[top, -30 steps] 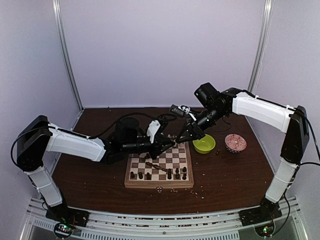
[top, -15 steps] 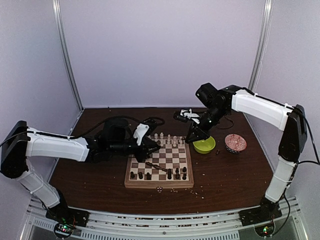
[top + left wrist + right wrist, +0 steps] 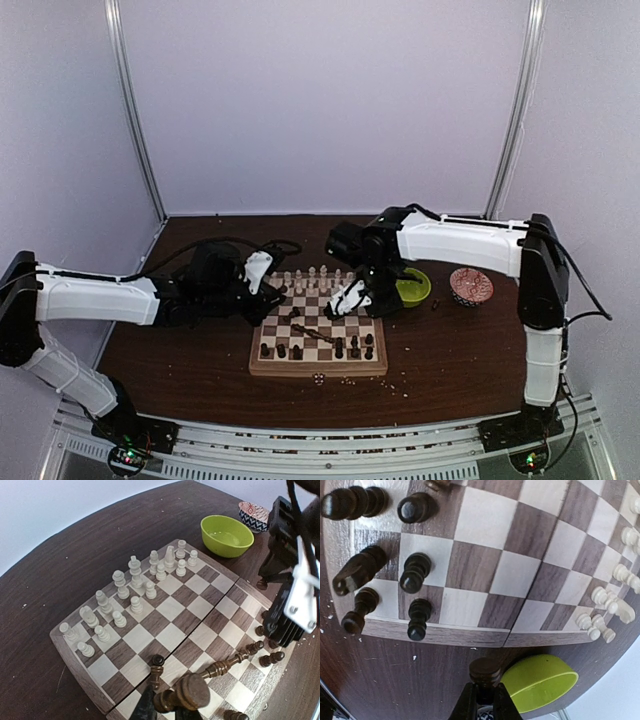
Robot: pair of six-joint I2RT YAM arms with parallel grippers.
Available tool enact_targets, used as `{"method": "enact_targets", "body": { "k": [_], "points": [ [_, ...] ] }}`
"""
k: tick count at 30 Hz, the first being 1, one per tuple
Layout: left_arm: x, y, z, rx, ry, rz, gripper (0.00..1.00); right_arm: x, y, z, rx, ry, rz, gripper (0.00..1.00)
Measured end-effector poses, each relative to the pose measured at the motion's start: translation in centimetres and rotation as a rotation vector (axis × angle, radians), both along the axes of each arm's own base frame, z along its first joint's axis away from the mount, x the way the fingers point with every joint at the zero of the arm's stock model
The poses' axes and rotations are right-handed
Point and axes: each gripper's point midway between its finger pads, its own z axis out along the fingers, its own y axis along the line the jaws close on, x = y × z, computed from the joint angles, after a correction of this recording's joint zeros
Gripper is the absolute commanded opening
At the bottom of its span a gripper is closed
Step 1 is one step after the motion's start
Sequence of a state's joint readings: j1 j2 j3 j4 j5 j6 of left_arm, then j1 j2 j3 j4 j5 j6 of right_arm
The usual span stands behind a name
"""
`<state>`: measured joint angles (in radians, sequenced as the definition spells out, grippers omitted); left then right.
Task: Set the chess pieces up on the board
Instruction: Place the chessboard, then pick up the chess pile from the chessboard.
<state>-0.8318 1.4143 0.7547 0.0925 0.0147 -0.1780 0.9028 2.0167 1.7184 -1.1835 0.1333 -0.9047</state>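
The board lies mid-table, with cream-white chess pieces in its two far rows and several dark brown ones along the near row. One long dark piece lies flat on the squares. My left gripper hovers over the board's left side, shut on a dark brown piece whose round base faces the camera. A dark pawn stands just ahead of it. My right gripper is shut on another dark brown piece, held over the table beside the board's right edge.
A lime-green bowl sits right of the board's far corner, close to the right gripper. A red patterned bowl stands further right. Pale crumbs dot the table near the board's front edge.
The left arm has drawn back leftward from the board's far middle to its left side. The right arm has swung down and left to the board's right edge.
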Motion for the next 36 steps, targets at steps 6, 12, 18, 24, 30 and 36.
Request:
{"method": "enact_targets", "body": {
  "k": [6,12,18,24,30,36],
  "points": [
    [-0.1,0.8,-0.4,0.005,0.006,0.034,0.14,0.3,0.1,-2.7,-0.221,-0.097,0.110,0.12],
    [-0.4,1.4,-0.8,0.000,0.016,0.052,0.14,1.0,-0.1,-3.8,-0.338,-0.166,0.157,0.17],
    [-0.5,1.5,-0.8,-0.009,0.020,0.057,0.14,1.4,0.2,-3.3,-0.353,-0.206,0.170,0.28],
    [-0.4,1.4,-0.7,-0.018,0.019,0.060,0.15,1.4,0.3,-3.4,-0.345,-0.206,0.168,0.29],
    [-0.4,1.3,-0.5,-0.025,0.017,0.059,0.15,1.3,0.5,-3.1,-0.326,-0.203,0.165,0.31],
    [-0.5,1.4,-0.7,-0.015,0.023,0.057,0.15,1.2,1.0,-0.1,-0.233,-0.222,0.152,0.34]
  ]
}}
